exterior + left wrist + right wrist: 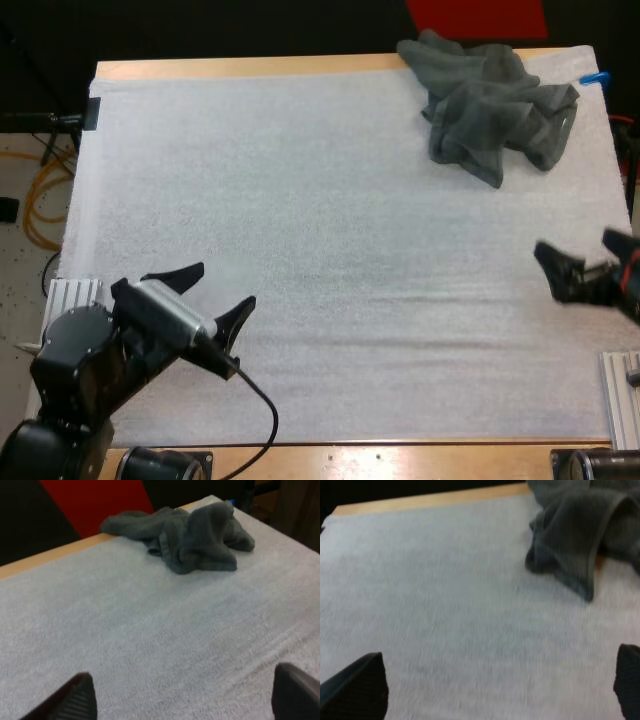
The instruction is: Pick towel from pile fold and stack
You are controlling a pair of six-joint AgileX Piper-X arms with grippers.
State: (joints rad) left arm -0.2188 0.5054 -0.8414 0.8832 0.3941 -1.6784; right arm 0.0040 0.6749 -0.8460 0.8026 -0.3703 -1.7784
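A crumpled dark grey-green towel (492, 104) lies in a heap at the mat's far right corner, also seen across the mat from the left wrist (190, 536) and close ahead of the right wrist (585, 535). My left gripper (212, 292) hovers open over the near left of the mat, its fingers (70, 700) wide apart with bare mat between them. My right gripper (580, 262) is open at the right edge, well short of the towel, with its fingertips (362, 682) spread and holding nothing.
The white mat (330, 250) covers nearly the whole wooden table (250, 66). Metal arm bases (70, 295) stand at the near left and near right (622, 395) corners. Yellow cables (45, 195) lie on the floor off the left side.
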